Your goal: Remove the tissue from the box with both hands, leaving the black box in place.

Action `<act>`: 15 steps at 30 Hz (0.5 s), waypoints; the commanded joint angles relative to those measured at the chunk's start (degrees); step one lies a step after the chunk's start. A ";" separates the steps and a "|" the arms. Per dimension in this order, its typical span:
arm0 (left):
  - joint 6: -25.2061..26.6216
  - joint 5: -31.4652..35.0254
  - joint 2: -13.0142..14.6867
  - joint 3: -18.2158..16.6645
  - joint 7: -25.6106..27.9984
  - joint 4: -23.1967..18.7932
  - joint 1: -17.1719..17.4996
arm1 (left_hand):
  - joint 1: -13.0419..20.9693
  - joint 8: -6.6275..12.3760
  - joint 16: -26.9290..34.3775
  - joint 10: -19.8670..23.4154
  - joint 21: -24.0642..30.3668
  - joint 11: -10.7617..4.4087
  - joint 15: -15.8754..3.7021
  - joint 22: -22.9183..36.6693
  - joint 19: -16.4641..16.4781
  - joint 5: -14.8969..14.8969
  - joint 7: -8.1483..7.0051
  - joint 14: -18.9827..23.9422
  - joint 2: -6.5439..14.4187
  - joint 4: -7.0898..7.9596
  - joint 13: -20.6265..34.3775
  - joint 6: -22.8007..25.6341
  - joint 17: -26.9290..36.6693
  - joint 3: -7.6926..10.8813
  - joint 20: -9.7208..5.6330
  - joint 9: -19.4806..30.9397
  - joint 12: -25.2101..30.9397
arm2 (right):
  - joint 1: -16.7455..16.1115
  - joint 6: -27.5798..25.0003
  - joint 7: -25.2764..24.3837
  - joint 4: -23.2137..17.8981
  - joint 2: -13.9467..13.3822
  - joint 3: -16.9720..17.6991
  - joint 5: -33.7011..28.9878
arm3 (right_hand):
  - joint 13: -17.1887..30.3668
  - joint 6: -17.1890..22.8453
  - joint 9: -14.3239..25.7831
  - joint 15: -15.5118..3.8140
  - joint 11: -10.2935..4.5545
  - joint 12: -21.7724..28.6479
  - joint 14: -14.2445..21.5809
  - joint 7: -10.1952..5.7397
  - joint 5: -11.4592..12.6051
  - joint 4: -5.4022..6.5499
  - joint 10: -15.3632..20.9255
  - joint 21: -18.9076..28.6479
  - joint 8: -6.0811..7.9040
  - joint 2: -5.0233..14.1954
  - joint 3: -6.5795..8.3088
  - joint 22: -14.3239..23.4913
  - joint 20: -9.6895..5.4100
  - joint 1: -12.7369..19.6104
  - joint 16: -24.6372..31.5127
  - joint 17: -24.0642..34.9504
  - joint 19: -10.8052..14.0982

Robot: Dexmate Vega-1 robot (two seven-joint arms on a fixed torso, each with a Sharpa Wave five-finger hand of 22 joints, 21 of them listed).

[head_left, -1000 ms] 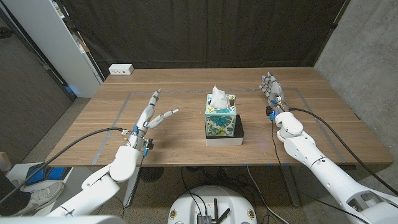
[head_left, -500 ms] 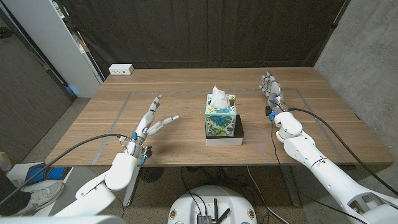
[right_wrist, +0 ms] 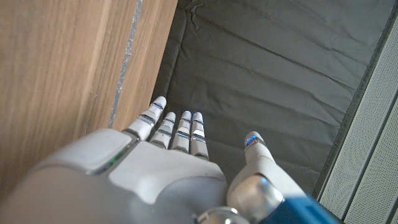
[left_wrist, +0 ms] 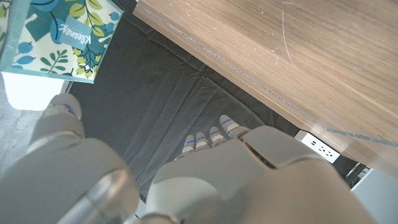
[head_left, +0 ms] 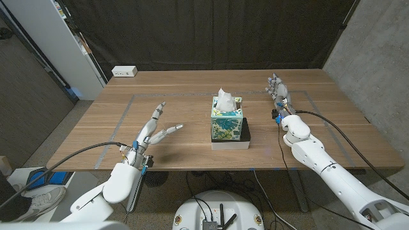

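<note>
Left hand (head_left: 155,128) drawn back, fingers spread, tissue box (head_left: 227,119) untouched

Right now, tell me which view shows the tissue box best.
The head view: the whole tissue box stands mid-table with tissue sticking up, on the black box. The left wrist view catches one patterned corner. The right wrist view has table and curtain instead.
</note>
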 commanded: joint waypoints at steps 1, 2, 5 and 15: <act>-1.85 -0.04 -0.18 0.04 -2.29 1.73 -1.30 | 1.00 0.32 0.25 -14.01 0.41 -0.40 -0.34 0.24 0.68 0.47 -0.48 -10.44 0.17 0.10 0.18 -20.77 0.15 -0.59 0.08 0.21 0.47 | -0.63 -1.15 -0.95 -1.90 -0.58 -0.03 -0.66 | 0.27 0.02 0.11 0.42 0.12 -0.13 0.34 0.19 0.40 -0.56 -0.06 0.35 0.27 0.64 0.09 0.23 0.28 0.19 0.05 -0.02 0.21; -2.22 -0.44 0.14 0.17 -3.09 2.00 -1.69 | 1.06 0.42 0.34 -13.85 0.47 -0.45 -0.39 0.24 0.88 0.52 -0.49 -10.17 0.18 0.11 0.18 -20.51 0.14 -0.73 0.13 0.20 0.52 | -0.62 -1.27 -1.05 -1.93 -0.51 0.01 -0.58 | 0.27 0.00 0.11 0.37 0.11 -0.13 0.29 0.21 0.40 -0.58 -0.07 0.34 0.27 0.65 0.09 0.23 0.27 0.19 0.04 -0.03 0.20; -1.90 -1.32 1.32 0.34 -5.52 1.77 -2.53 | 1.31 0.80 0.48 -12.90 0.59 -0.99 -0.54 0.23 1.35 0.73 -1.11 -9.53 0.16 0.13 0.16 -19.50 0.13 -1.32 0.50 0.18 0.83 | -0.49 -1.38 -1.02 -1.70 -0.40 -0.04 -0.55 | 0.27 0.06 0.12 0.41 0.22 -0.12 0.31 0.30 0.40 -0.62 -0.03 0.34 0.29 0.66 0.07 0.23 0.25 0.18 0.04 -0.04 0.21; -3.59 -4.83 3.65 2.45 -12.60 3.65 -7.04 | 1.69 1.39 0.58 -11.34 0.75 -1.49 -1.07 0.22 2.28 1.13 -1.70 -8.52 -0.01 0.18 0.13 -17.75 0.12 -2.79 0.83 0.11 1.21 | 0.01 -1.08 -1.14 -0.85 0.01 -0.18 -0.85 | 0.27 0.04 0.12 0.38 0.22 -0.12 0.36 0.19 0.41 -0.68 -0.04 0.34 0.29 0.74 0.03 0.23 0.24 0.12 0.07 -0.04 0.21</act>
